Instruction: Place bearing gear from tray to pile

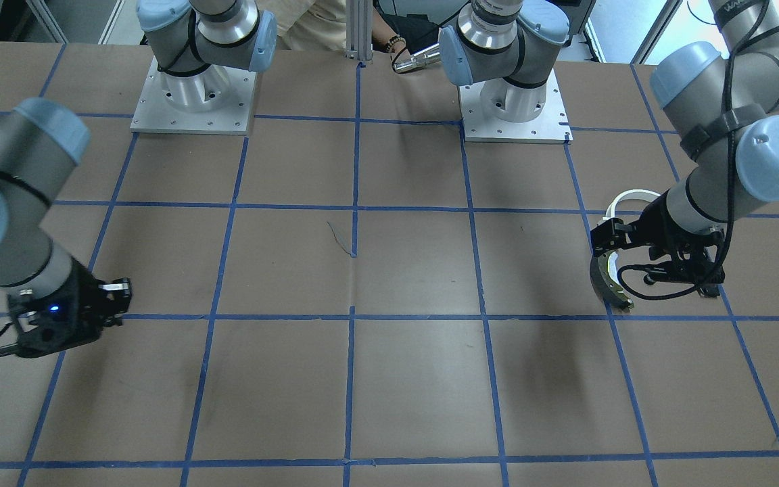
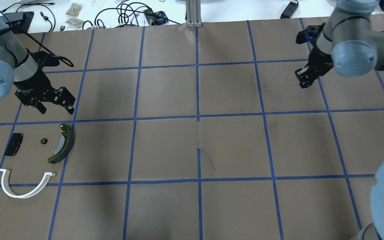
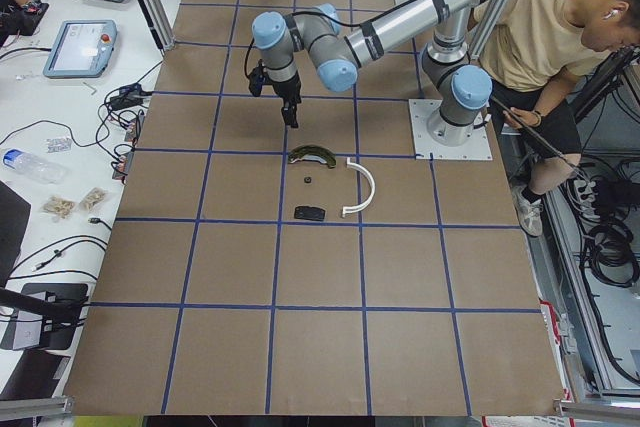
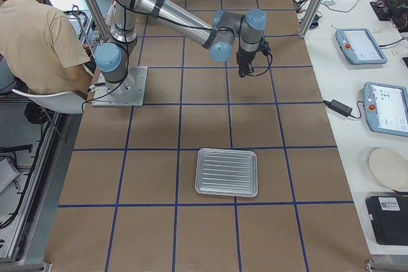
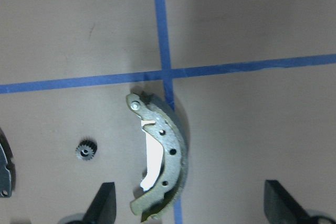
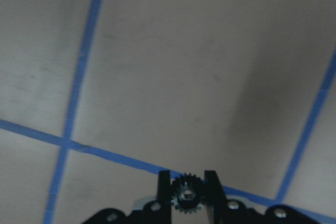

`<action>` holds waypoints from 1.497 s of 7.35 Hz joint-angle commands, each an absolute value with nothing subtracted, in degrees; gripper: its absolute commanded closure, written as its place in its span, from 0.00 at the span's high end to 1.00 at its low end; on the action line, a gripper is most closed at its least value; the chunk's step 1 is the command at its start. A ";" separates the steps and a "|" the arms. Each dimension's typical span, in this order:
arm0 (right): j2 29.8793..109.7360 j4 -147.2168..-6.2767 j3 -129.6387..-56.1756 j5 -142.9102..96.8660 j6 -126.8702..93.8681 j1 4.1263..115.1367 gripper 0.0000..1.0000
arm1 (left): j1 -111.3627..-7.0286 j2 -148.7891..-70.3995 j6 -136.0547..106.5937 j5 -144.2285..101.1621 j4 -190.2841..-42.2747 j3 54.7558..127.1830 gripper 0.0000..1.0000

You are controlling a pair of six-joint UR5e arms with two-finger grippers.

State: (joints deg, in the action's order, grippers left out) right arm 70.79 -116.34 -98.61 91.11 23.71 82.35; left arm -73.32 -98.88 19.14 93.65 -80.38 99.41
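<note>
your right gripper (image 6: 187, 182) is clamped on the tiny black toothed bearing gear (image 6: 185, 198), way across the table (image 2: 232, 146) from the curved, olive-rimmed brake shoe (image 5: 170, 156). left gripper (image 2: 54, 106) hangs over that shoe, jaws wide apart. flat taped paper in between.

Silver tubular arms (image 1: 707, 193) wear pale-blue joint caps (image 1: 775, 159); black end effectors (image 2: 54, 108) trail black cables (image 1: 660, 292); aluminium base plates (image 1: 159, 122) show screws.

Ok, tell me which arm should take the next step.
Right. Its tool is shut on the bearing gear, so it probably only needs to carry it across the table. The left tool hangs open and empty by the pile.
</note>
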 commanded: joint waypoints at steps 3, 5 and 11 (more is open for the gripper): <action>71.55 -122.51 -102.83 90.45 -14.16 105.77 0.00 | -89.36 -90.10 11.69 92.81 -89.39 92.03 1.00; 69.53 -125.31 -103.09 86.59 -25.86 111.60 0.00 | -90.61 -89.65 11.60 92.81 -88.16 92.63 1.00; 65.12 -131.23 -101.26 86.48 -25.56 111.56 1.00 | -90.62 -90.61 9.32 92.81 -87.98 92.90 1.00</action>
State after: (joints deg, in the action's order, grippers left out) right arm 64.51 -132.17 -102.09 85.84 -30.78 114.23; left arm -90.61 -90.30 10.02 92.79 -87.98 92.97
